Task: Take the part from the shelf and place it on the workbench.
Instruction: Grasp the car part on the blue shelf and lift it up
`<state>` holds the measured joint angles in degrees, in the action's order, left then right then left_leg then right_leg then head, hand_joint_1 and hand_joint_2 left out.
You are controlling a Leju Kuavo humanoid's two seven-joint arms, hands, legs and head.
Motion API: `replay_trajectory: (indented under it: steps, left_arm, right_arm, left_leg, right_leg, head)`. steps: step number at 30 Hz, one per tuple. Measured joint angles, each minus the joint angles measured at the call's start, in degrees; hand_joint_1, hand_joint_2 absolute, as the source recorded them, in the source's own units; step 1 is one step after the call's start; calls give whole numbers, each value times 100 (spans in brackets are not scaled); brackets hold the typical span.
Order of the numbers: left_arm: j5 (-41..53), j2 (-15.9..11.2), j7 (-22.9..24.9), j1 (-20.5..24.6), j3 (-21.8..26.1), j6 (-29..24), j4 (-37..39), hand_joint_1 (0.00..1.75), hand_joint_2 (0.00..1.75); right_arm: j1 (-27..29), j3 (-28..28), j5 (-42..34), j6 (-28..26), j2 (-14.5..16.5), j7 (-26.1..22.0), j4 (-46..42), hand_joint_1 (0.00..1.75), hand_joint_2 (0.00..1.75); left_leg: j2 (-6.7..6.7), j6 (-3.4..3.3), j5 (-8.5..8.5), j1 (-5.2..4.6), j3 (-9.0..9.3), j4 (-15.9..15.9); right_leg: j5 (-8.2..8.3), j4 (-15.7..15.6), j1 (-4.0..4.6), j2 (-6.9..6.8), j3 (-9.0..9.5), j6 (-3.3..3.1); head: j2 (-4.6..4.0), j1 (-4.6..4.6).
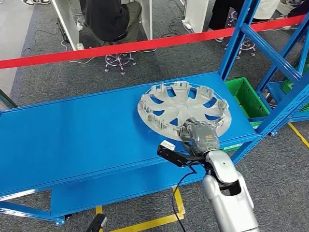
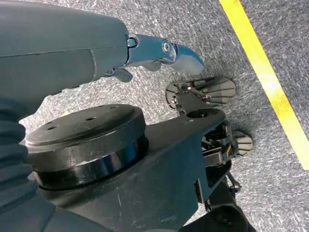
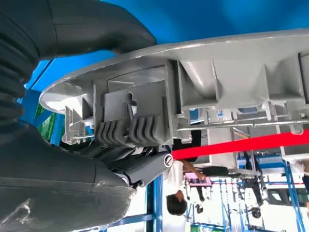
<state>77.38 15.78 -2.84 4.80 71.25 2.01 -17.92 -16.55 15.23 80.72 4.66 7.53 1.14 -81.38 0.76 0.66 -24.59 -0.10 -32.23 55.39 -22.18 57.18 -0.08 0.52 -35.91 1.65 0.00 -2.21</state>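
— Starting at the left, what lies there?

— Bare blue shelf point(image 1: 80, 130), a long flat board running from the left edge across to the right. Beyond it, on the far side, a red barrier tape point(image 1: 120, 47) stretches over grey carpet, and a person point(image 1: 109, 19) sits on a wheeled chair behind the tape.

— And the left hand point(image 2: 160, 50)?

— It hangs low over the grey carpet, near a yellow floor line point(image 2: 269, 82). One silver finger point(image 2: 182, 54) sticks out straight and nothing is in it; how the other fingers lie I cannot tell.

— Where is the part?

— The grey wheel cover point(image 1: 184, 107) lies on the right half of the shelf, hollow side up, its ribs and clips showing. Its near rim reaches almost to the shelf's front edge.

— Is the right hand point(image 1: 199, 136) on it?

— Yes. It is clamped on the near rim. From the wrist, the thumb point(image 3: 91, 26) lies over one face of the rim and the dark fingers point(image 3: 127, 130) curl against the ribbed side, so the rim is pinched between them.

— What stands further right?

— Blue shelf posts point(image 1: 236, 38) rise at the right end, with a green crate point(image 1: 247, 96) in the rack among them.
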Motion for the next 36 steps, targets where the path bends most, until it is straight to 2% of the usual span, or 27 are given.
replay_trajectory:
  steps: [10, 12, 15, 17, 22, 27, 30, 36]
  left_arm:
    - [5, 1, 0, 0, 0, -2, -1, 0, 175]
    - [-18, 1, 0, 0, 2, 7, -1, 0, 175]
    - [-95, -2, 0, 3, 5, 35, 0, 0, 175]
    - [-115, -5, 0, 5, 7, 53, 0, 0, 175]
    - [-147, 4, -18, 4, 9, 83, 0, 0, 175]
    - [-215, 47, -312, 3, 9, 144, 0, 0, 175]
    - [-215, 79, -334, 3, 9, 145, 0, 0, 175]
    - [-187, 166, -308, -4, 9, 115, 0, 0, 175]
  right_arm:
    - [78, -7, -40, 2, 10, -12, -256, 175, 175]
    - [82, -39, -408, 67, 40, -117, -272, 175, 175]
    - [89, -154, -1564, 301, 175, -402, -296, 175, 175]
    - [91, -188, -1953, 339, 254, -481, -321, 175, 175]
    - [134, -208, -2298, 3, 347, -490, -563, 175, 175]
    - [242, -261, -3037, -266, 414, -624, -1031, 175, 175]
    - [322, -292, -3414, -357, 441, -781, -1397, 175, 175]
    - [554, -275, -3397, -864, 452, -1087, -2441, 175, 175]
  left_leg:
    - [0, 0, 0, 0, -1, 0]
    - [0, 0, 0, 0, -1, 0]
    - [0, 0, 0, 1, -1, 0]
    - [0, 0, 0, 3, -1, 0]
    - [0, 1, 1, 4, -2, 0]
    - [0, 1, 1, 3, -5, 0]
    - [1, 1, 0, 3, -9, 0]
    - [3, 1, 0, 4, -18, 0]
  right_leg:
    - [0, 0, 0, 0, 0, 0]
    - [0, 0, 0, 1, 0, 0]
    - [0, 1, 0, 3, -3, 0]
    - [0, 1, 1, 2, -3, 0]
    - [0, 2, 4, 1, -3, 0]
    - [1, 1, 3, 1, -4, 0]
    - [1, 1, 3, -1, -8, 0]
    - [0, 1, 3, -6, -16, 0]
  head:
    - [0, -1]
    - [0, -1]
    - [0, -2]
    - [0, -1]
    - [0, -1]
    - [0, -1]
    - [0, -1]
    - [0, -1]
